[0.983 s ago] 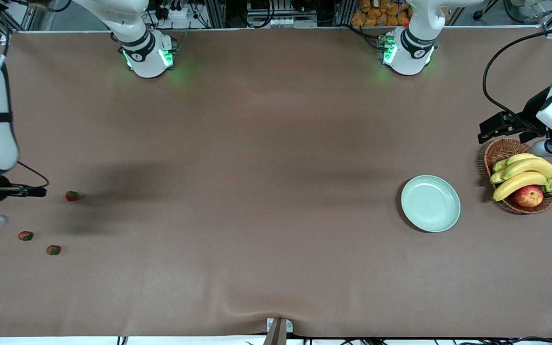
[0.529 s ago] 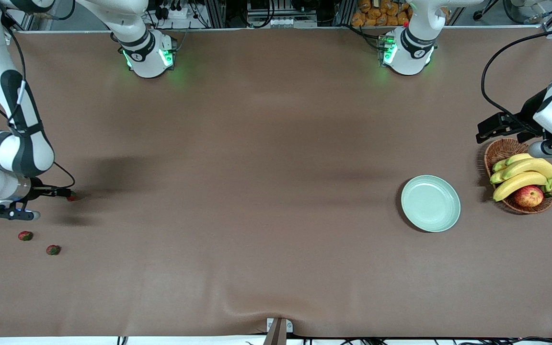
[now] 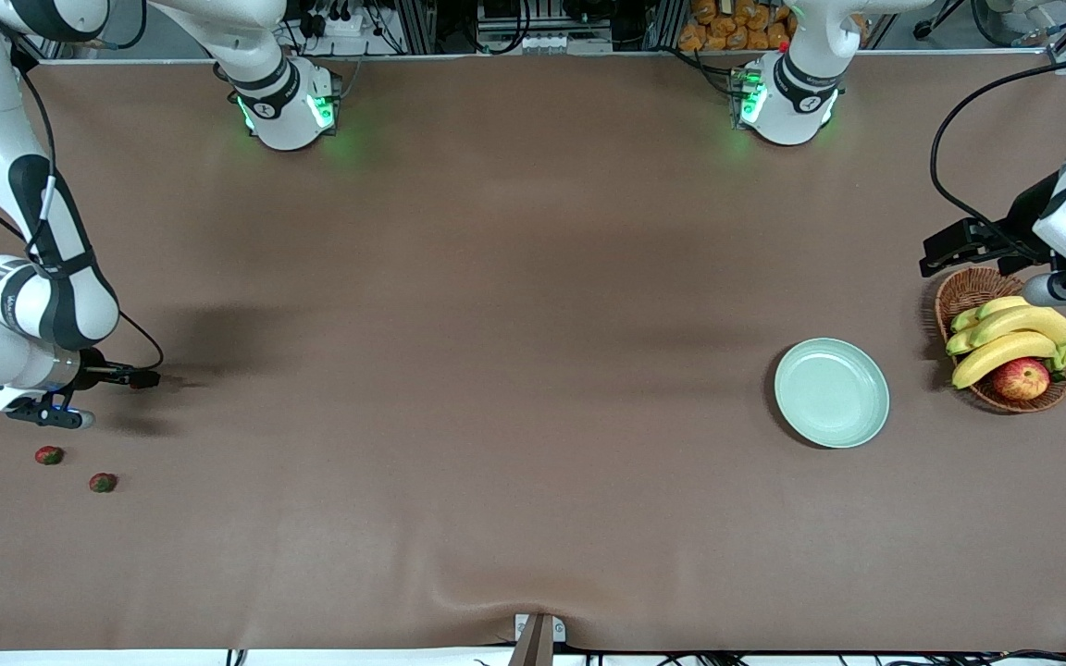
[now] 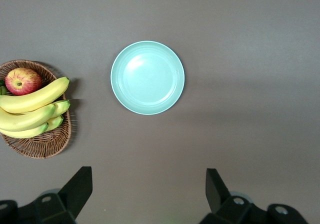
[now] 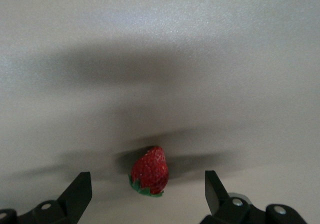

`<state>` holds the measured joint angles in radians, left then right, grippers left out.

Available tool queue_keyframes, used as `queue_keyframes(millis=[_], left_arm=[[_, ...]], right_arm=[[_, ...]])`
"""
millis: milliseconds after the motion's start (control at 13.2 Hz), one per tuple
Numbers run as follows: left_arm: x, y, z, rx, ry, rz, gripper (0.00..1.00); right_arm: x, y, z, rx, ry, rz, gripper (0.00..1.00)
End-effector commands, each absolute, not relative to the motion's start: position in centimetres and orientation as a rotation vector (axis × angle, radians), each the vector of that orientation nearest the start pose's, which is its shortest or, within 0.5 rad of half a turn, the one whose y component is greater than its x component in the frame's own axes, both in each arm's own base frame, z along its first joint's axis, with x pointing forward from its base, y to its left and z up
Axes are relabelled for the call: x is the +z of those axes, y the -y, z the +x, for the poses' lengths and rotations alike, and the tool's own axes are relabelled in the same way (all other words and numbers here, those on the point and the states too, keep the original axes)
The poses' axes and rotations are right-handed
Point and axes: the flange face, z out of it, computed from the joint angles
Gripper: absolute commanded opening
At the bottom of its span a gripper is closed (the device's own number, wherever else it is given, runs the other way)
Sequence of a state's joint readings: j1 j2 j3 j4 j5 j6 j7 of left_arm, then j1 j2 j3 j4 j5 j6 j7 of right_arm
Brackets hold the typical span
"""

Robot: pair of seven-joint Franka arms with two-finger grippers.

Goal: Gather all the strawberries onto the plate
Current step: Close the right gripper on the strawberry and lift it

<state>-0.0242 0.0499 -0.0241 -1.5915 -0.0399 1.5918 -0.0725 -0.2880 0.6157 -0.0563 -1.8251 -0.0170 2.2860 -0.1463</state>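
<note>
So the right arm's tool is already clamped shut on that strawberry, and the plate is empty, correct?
Not quite. In the right wrist view the right tool is open, its fingers standing apart on either side of the strawberry, which lies untouched on the table. The plate is indeed empty.

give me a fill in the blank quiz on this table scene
1. The right hand is open over a ____.
2. The plate holds ____ strawberries.
3. The apple lies in the basket with the ____.
4. Two strawberries lie toward the ____ arm's end.

Missing words: strawberry; no; bananas; right
</note>
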Motion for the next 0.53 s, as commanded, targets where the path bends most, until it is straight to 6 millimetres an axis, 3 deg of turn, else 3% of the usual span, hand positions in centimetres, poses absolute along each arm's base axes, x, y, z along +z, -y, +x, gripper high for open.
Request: queue_keyframes(millis=[0,151,303,454], left_arm=[[59.6,1.6,56.3,0.068,0.088,-3.206,1.00],[59.6,1.5,56.1,0.083,0.078,-3.206,1.00],[59.9,1.7,55.8,0.095,0.069,-3.204,1.00],[59.9,2.5,55.6,0.106,0.051,-3.203,1.00]], right_arm=[[18.1,20.9,59.4,0.246,-0.279,-3.112,1.00],[17.7,20.8,59.4,0.256,-0.276,-3.112,1.00],[17.7,20.8,59.4,0.258,-0.271,-3.111,0.60],[17.5,20.9,59.1,0.276,-0.238,-3.106,0.27]])
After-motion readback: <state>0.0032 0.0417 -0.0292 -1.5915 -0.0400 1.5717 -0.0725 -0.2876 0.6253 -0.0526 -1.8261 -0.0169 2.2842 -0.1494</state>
